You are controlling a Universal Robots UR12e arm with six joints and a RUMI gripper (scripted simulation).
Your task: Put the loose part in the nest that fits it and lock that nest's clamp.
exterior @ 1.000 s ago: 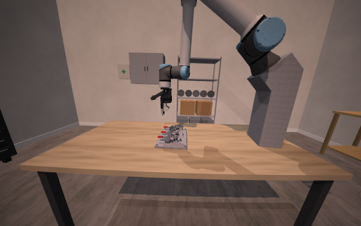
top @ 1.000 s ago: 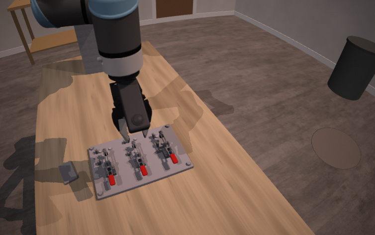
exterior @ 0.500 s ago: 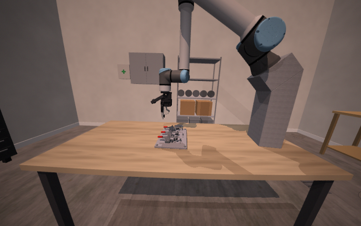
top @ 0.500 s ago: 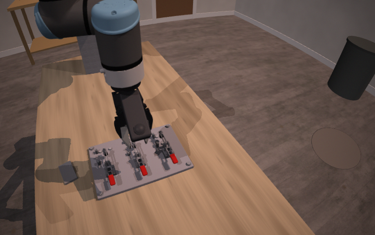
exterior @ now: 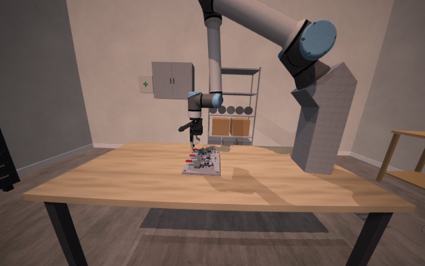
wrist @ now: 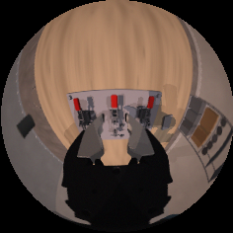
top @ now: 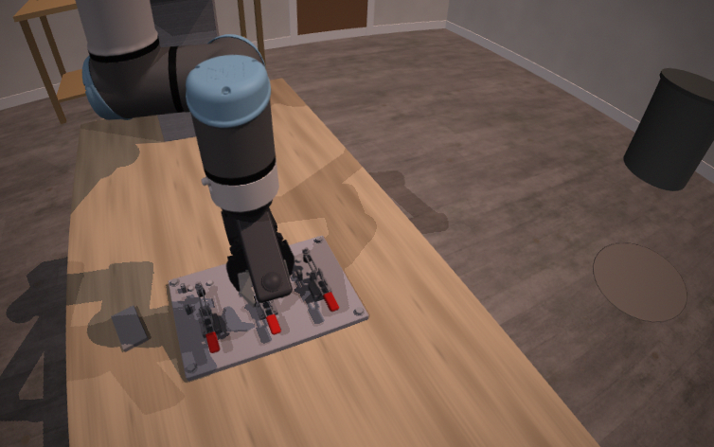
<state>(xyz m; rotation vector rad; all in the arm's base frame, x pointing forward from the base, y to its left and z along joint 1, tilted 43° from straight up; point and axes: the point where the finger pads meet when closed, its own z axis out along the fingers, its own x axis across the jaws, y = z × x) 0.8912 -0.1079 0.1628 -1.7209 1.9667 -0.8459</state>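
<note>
The grey fixture plate (top: 300, 334) (exterior: 200, 171) (wrist: 99, 100) lies on the wooden table and carries three nests, each with a toggle clamp. Their red handles are the left (top: 212, 341) (wrist: 77, 104), middle (top: 273, 323) (wrist: 114, 100) and right (top: 330, 300) (wrist: 151, 102). The loose part (top: 129, 327) (wrist: 26, 125), a flat grey plate, lies on the table just left of the fixture. My gripper (top: 257, 299) (exterior: 193, 145) (wrist: 115, 114) points down, low over the middle nest. Its fingers stand a little apart with nothing between them.
The grey robot pedestal (exterior: 323, 119) stands on the table's far end. A black bin (top: 671, 129) stands on the floor to the right. A wooden side table (top: 42, 10) and a shelf rack (exterior: 238, 106) stand beyond the table.
</note>
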